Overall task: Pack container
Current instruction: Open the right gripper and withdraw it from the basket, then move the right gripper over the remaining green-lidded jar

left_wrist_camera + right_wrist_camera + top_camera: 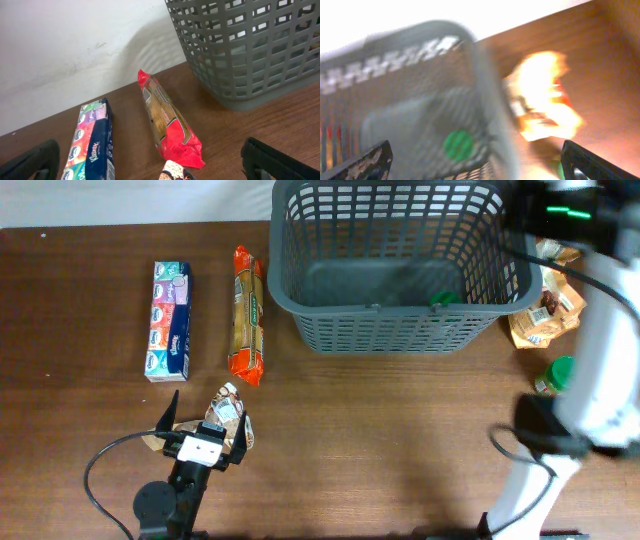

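The dark gray container (pixel 400 260) stands at the back of the table, with a small green-topped item (pixel 443 299) inside by its right wall. My left gripper (pixel 208 423) is open near the front left, with a small printed pouch (pixel 228 418) lying below its fingers. In the left wrist view the gripper (pixel 150 157) is wide open over the pouch (pixel 172 174). My right gripper (pixel 548 215) hovers over the container's right rim. Its wrist view is blurred but shows the gripper (pixel 475 152) open and empty above the rim (pixel 485 100) and the green item (pixel 458 145).
A Kleenex tissue pack (pixel 170 320) and a long red cracker packet (pixel 248 315) lie left of the container; both show in the left wrist view (pixel 92 142) (pixel 167 120). An orange bag (pixel 545 310) and a green-capped bottle (pixel 557 373) sit right of it.
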Robot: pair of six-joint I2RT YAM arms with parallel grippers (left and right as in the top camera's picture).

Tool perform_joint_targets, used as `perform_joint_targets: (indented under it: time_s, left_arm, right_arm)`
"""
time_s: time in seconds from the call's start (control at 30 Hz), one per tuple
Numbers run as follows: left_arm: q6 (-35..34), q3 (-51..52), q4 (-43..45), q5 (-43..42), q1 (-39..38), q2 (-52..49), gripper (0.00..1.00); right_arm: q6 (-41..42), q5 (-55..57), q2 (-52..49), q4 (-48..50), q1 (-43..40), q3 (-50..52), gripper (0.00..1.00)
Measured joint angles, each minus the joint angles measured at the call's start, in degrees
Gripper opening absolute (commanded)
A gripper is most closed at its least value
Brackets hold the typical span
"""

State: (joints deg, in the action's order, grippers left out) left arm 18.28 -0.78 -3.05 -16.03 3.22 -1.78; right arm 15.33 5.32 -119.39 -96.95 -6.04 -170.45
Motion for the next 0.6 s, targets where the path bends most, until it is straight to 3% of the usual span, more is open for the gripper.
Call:
perform_joint_targets:
  time_s: [0.17,0.33,0.6]
  left_arm:
    - [0.0,0.0,0.0,0.0,0.0,0.0,0.99]
    - [0.0,0.0,0.0,0.0,0.0,0.0,0.99]
    - [0.0,0.0,0.0,0.0,0.0,0.0,0.99]
  right_arm:
    - [5.2,1.7,12.4,0.0,-14.8,5.1,0.99]
    - [9.5,0.6,20.2,0.0,-25.2,18.8,0.99]
    - [11.9,-3.1,18.0,2.8,-27.8,43.1,0.99]
